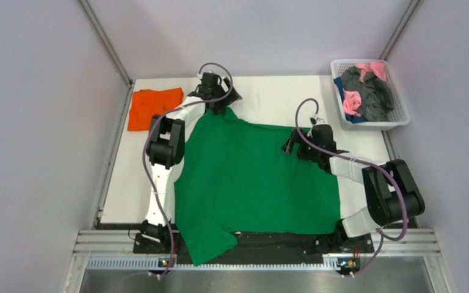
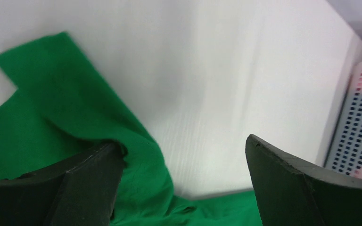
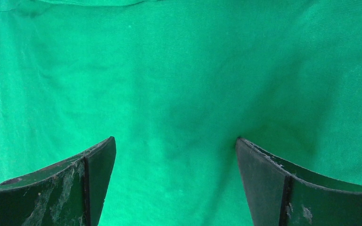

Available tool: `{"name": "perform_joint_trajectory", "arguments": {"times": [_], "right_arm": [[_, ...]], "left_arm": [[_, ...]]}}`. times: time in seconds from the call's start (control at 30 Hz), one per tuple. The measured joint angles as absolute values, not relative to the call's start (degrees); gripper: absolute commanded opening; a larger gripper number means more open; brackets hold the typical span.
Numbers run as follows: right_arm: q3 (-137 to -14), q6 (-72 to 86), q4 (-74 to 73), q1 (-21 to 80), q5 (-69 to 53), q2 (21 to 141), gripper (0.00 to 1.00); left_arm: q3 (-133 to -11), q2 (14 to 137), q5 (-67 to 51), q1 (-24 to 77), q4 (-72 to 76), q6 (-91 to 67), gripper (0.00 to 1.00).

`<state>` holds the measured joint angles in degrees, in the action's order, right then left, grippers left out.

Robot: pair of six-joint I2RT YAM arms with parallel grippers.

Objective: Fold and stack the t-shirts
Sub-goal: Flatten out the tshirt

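A bright green t-shirt (image 1: 250, 177) lies spread flat across the middle of the white table, one sleeve hanging over the near edge. A folded orange t-shirt (image 1: 154, 107) lies at the far left. My left gripper (image 1: 225, 105) is open at the green shirt's far left corner; in the left wrist view the gripper (image 2: 181, 150) has a fold of green cloth (image 2: 141, 165) against its left finger. My right gripper (image 1: 290, 145) is open, tips pressed on the shirt's far right part; in the right wrist view the gripper (image 3: 175, 146) has only green cloth (image 3: 179, 84) under it.
A white plastic basket (image 1: 403, 116) at the far right corner holds pink, dark grey and blue garments; its wall shows in the left wrist view (image 2: 358, 127). Grey walls enclose the table (image 1: 269, 97) on three sides. A metal rail (image 1: 250, 244) runs along the near edge.
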<state>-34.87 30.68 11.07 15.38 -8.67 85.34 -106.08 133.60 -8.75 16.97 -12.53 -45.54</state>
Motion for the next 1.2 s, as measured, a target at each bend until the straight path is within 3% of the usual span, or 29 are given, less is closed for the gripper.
{"name": "perform_joint_trajectory", "arguments": {"times": [0.3, 0.6, 0.73, 1.0, 1.2], "right_arm": [[-35.9, 30.7, 11.2, 15.4, -8.4, 86.5, 0.96], [-36.9, 30.7, 10.2, 15.5, -7.1, 87.1, 0.96], [-36.9, 30.7, 10.2, 15.6, -6.9, 87.1, 0.96], [-36.9, 30.7, 10.0, 15.6, -6.5, 87.0, 0.96], [-36.9, 30.6, 9.5, 15.6, -6.5, 86.8, 0.96]], "left_arm": [[-123.0, 144.7, -10.6, 19.0, -12.3, -50.9, 0.99], [-132.3, 147.6, -2.0, 21.7, -17.5, -51.7, 0.99], [-130.5, 145.4, 2.2, 22.2, -22.0, -48.4, 0.99], [-110.8, 128.7, 5.1, 21.8, -23.0, -44.8, 0.99], [-108.8, 127.0, 2.7, 21.8, -20.4, -45.4, 0.99]]}}
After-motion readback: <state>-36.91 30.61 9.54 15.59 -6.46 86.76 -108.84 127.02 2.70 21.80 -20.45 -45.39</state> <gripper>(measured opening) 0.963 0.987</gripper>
